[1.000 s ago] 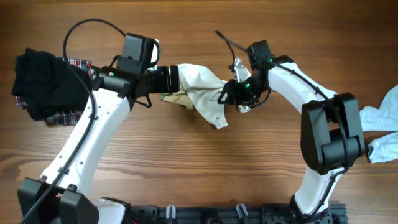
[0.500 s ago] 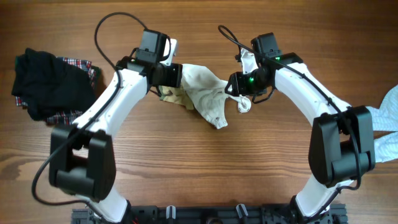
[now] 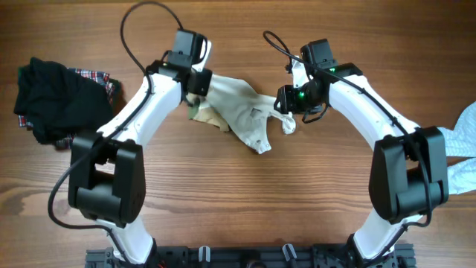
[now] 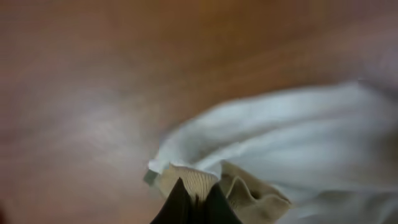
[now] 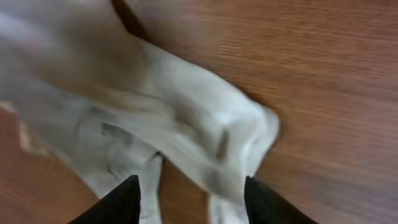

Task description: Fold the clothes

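Observation:
A white T-shirt (image 3: 249,113) with a tan sleeve (image 3: 204,115) lies crumpled on the wooden table (image 3: 223,186) between the two arms. My left gripper (image 3: 201,84) is at the shirt's far left edge. In the left wrist view that gripper (image 4: 194,196) is shut on a ribbed tan fold (image 4: 189,179) of the shirt (image 4: 292,137). My right gripper (image 3: 287,110) hovers over the shirt's right end. In the right wrist view its gripper (image 5: 194,202) is open, its fingertips (image 5: 127,199) set wide apart above the white cloth (image 5: 155,106).
A heap of black clothes (image 3: 52,100) lies on a red-plaid piece (image 3: 95,76) at the far left. Pale-blue clothes (image 3: 457,141) lie at the right edge. Bare wood runs along the front of the table.
My left gripper has gone from wide open to shut on the shirt's tan fold, and the left arm has swung toward the back. The right gripper has shifted slightly and stays open.

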